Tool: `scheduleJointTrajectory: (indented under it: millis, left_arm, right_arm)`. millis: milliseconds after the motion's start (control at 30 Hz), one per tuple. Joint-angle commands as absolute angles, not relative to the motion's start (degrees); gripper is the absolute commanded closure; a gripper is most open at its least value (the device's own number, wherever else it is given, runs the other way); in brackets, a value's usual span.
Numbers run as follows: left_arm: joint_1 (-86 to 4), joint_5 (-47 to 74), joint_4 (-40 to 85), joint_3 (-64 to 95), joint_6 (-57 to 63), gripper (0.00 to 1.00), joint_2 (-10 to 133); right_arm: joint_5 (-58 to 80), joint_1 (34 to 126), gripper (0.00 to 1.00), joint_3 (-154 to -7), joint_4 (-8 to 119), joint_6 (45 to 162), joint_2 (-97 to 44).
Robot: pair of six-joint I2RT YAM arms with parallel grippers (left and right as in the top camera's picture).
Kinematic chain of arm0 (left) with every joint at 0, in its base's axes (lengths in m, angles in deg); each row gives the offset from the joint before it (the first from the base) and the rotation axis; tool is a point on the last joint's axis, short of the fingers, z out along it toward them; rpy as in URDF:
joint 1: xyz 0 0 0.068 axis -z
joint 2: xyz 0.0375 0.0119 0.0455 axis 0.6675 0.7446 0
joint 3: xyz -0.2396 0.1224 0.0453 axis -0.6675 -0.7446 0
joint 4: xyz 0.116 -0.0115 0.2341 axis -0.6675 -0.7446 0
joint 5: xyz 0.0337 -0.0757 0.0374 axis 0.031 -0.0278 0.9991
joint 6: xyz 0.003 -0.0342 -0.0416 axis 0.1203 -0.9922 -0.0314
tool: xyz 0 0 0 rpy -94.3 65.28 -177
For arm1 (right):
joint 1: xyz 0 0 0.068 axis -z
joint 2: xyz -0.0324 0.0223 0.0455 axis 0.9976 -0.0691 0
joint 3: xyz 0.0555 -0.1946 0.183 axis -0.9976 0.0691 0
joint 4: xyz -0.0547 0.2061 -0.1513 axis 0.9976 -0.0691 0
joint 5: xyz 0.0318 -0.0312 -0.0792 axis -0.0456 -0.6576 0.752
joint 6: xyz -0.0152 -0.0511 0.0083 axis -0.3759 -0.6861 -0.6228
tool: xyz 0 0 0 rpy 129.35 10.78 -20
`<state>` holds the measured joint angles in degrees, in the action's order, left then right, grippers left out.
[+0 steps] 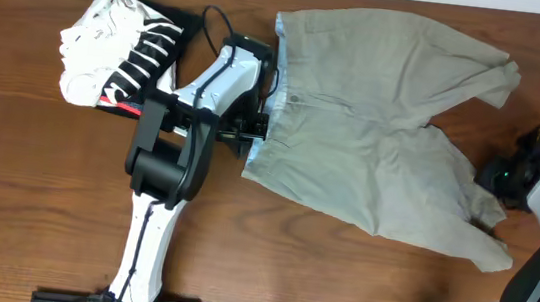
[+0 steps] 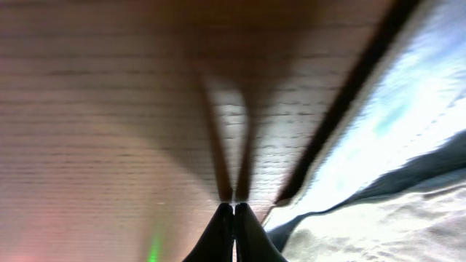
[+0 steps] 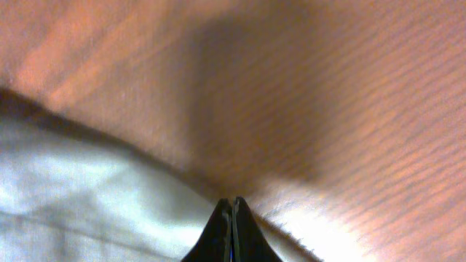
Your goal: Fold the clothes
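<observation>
The khaki shorts [image 1: 385,113] lie spread on the wooden table, with the pale blue waistband [image 1: 278,92] at the left and the legs pointing right. My left gripper [image 1: 254,131] sits at the waistband's near corner. In the left wrist view it [image 2: 234,207] is shut, tips on bare wood, with the shorts' edge [image 2: 378,218] just to its right. My right gripper [image 1: 489,180] is at the hem of the near leg. The right wrist view shows it [image 3: 232,199] shut right at the cloth's edge [image 3: 95,196]. I see no fabric between either pair of fingers.
A folded black-and-white striped garment [image 1: 120,50] with a red mark lies at the back left, beside the left arm [image 1: 174,151]. The right arm's base [image 1: 537,290] stands at the front edge. Bare wood [image 1: 34,197] shows at the front left.
</observation>
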<state>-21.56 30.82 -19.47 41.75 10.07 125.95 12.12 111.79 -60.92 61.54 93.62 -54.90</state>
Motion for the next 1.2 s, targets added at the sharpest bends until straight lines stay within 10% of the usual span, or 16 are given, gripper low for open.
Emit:
scheduleJointTrajectory:
  millis: [0, 300, 1167]
  left_arm:
    - [-22.04, 31.41, -19.95, 41.33, 11.05, 0.94, 123.72]
    - [-22.04, 31.41, -19.62, 41.33, 11.03, 0.94, 123.72]
    - [-22.04, 31.41, -19.05, 41.33, 11.03, 0.94, 123.72]
  right_arm:
    - [6.89, 112.01, 0.99, -67.08, 53.59, 93.07, -53.98]
    - [4.77, 111.88, 0.99, -71.34, 37.72, 93.09, -54.33]
    - [16.31, 111.90, 0.99, -62.53, 67.99, 97.35, -76.23]
